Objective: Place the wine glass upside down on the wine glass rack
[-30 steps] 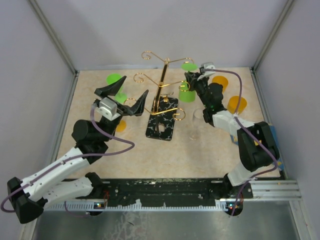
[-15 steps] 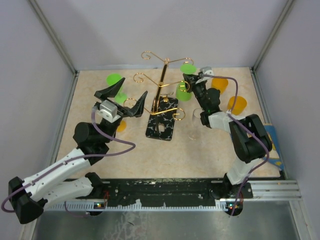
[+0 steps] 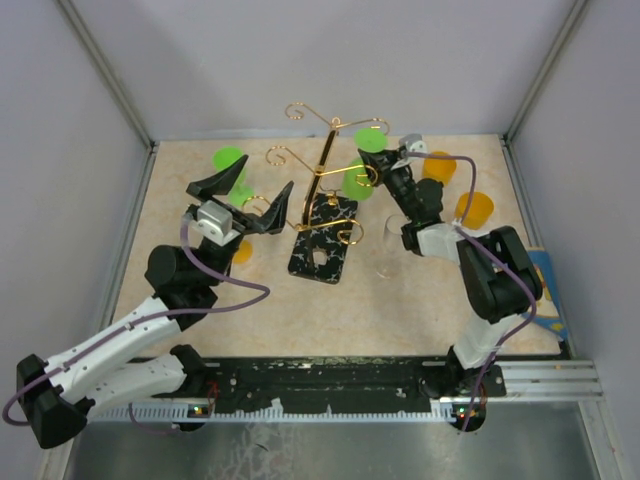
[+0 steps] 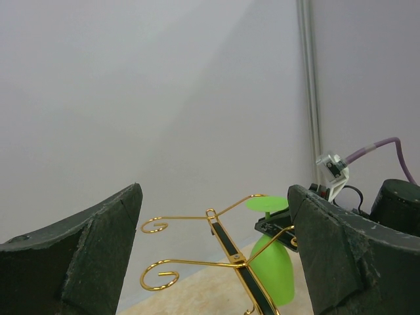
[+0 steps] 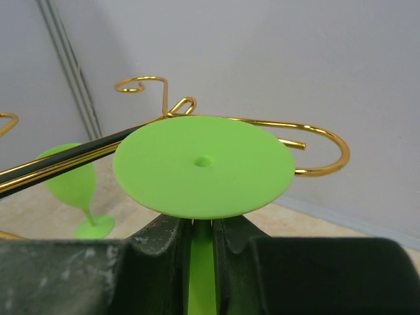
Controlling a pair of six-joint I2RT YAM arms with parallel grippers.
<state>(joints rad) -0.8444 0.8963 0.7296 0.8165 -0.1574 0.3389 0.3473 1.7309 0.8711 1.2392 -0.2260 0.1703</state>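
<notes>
My right gripper (image 3: 378, 166) (image 5: 202, 230) is shut on the stem of a green wine glass (image 3: 359, 184) held upside down, its round foot (image 5: 203, 167) on top. The glass is close against the right side of the wine glass rack (image 3: 322, 165), a gold wire stand on a black veined base (image 3: 320, 250). A curled gold arm (image 5: 323, 152) passes right behind the foot; whether they touch I cannot tell. My left gripper (image 3: 243, 195) (image 4: 213, 216) stands wide open left of the rack, holding nothing, and its view shows the rack (image 4: 226, 239) and the held glass (image 4: 274, 268).
A second green glass (image 3: 230, 165) (image 5: 75, 187) stands upright at the back left. Orange cups (image 3: 440, 165) (image 3: 475, 208) stand to the right, another orange one (image 3: 241, 251) sits by the left arm, and a clear glass (image 3: 388, 250) is right of the base.
My right gripper has carried the inverted green glass leftwards, closer to the rack's pole and arms. The rack looks slightly shifted. The left arm has stayed put.
</notes>
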